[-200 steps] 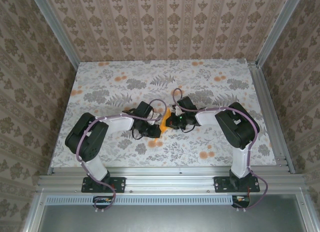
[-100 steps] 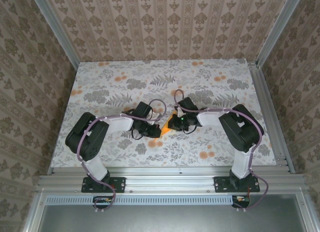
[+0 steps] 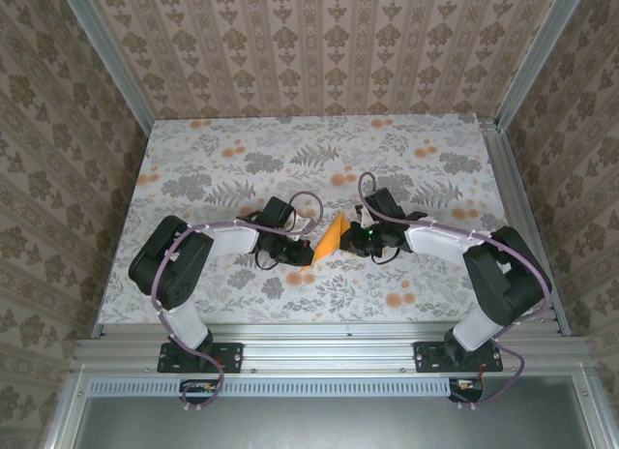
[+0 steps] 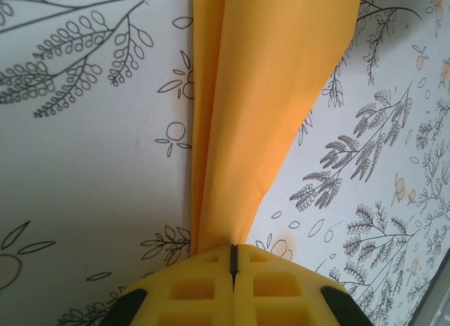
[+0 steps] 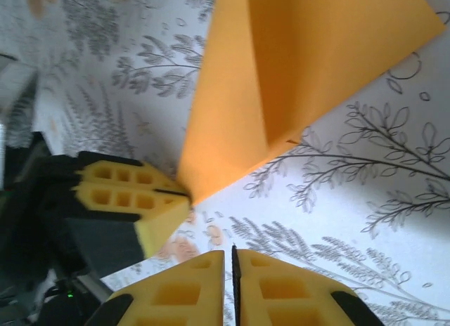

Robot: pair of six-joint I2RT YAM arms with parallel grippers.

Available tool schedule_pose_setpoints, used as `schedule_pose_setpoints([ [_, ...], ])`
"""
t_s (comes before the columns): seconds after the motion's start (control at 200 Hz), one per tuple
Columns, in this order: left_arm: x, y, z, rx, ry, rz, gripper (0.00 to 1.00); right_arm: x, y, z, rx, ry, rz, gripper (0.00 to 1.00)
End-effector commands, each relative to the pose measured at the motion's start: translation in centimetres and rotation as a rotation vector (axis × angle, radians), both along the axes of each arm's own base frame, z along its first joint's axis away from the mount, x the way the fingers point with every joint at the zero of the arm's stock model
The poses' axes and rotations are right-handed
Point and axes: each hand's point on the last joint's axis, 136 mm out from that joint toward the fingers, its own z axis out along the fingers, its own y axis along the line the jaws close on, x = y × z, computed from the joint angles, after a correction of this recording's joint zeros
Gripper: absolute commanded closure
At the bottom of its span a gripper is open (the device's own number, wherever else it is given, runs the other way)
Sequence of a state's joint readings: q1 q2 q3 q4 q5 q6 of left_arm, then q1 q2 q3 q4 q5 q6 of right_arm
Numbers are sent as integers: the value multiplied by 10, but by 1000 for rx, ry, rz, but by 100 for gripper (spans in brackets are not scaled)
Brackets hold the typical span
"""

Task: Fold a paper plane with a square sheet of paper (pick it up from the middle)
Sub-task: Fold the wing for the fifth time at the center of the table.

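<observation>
Backing off rightward, the right gripper (image 3: 353,242) is slightly open, empty, just beside the orange paper (image 3: 332,236). Left gripper (image 4: 234,259) is pinching its narrow tip, steadying it over the cloth (image 3: 193,178), likely for another fold.

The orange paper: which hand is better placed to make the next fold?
Probably the right. The left hand is shut on the narrow end of the orange paper, anchoring it. The right hand is slightly open, empty and close beside the paper's wide end, so it is free to work.
</observation>
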State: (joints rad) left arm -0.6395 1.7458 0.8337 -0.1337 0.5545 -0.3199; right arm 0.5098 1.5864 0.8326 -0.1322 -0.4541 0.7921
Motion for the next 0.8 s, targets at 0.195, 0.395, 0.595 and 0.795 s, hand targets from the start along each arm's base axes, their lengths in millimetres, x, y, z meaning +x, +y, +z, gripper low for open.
schedule_pose_setpoints([
  [0.195,-18,31,-40,183,68,-8,94,26,51,-3,178,-21,-42,95],
  [0.395,-19,31,-36,181,64,-11,94,37,64,-30,204,-3,-59,100],
  [0.595,-21,33,-34,183,64,-17,94,32,53,-63,105,42,-64,100],
  [0.795,-23,38,-34,194,64,-16,94,16,21,-89,-100,102,-67,100],
])
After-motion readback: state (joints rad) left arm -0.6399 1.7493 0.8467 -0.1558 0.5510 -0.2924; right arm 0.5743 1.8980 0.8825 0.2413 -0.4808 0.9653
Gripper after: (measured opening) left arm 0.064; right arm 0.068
